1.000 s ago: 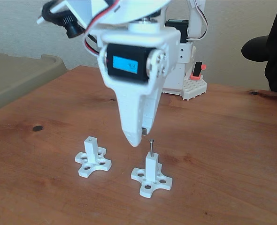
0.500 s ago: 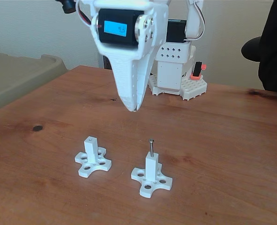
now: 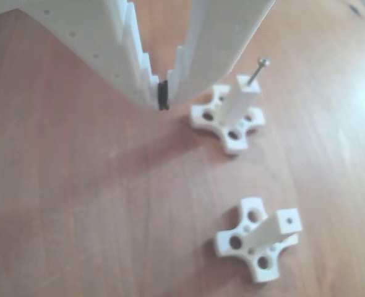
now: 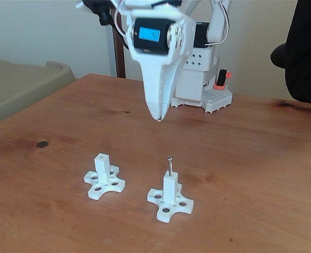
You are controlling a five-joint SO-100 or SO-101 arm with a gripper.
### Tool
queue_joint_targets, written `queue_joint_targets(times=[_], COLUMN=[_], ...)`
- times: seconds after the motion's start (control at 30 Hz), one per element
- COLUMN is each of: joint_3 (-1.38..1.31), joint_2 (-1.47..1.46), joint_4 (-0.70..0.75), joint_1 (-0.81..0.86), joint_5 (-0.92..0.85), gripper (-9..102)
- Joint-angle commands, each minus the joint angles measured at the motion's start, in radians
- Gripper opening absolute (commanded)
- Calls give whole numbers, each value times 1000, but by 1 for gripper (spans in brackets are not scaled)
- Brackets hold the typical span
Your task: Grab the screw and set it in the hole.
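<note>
The thin dark screw (image 4: pixel 169 165) stands upright in the hole at the top of the right-hand white post (image 4: pixel 169 191) in the fixed view; the other view shows the same screw (image 3: pixel 257 70) in the upper post (image 3: pixel 238 104). A second white post (image 4: pixel 102 170) with a bare hole (image 3: pixel 288 219) in its end face stands to the left in the fixed view. My white gripper (image 4: pixel 159 118) hangs well above the table, behind both posts, its fingertips (image 3: pixel 163 96) together with nothing between them.
The arm's white base (image 4: pixel 200 84) with a red-and-black part stands at the back of the wooden table (image 4: pixel 261 174). A small dark spot (image 4: pixel 41 143) marks the table at left. A beige bin (image 4: pixel 18 84) sits off the left edge, a dark chair at right.
The gripper has moved away from the screw and drawn back toward the base. The screw stays standing in the right-hand post.
</note>
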Motion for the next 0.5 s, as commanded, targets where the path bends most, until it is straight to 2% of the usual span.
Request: queue_joint_targets(times=[0.0, 0.27, 0.47], joint_3=[117, 301, 399], joint_2=[186, 416, 612], joint_4=[-54, -51, 23], joint_1=[14, 20, 20], joint_5=[-11, -6, -9], gripper=[-4, -4, -4])
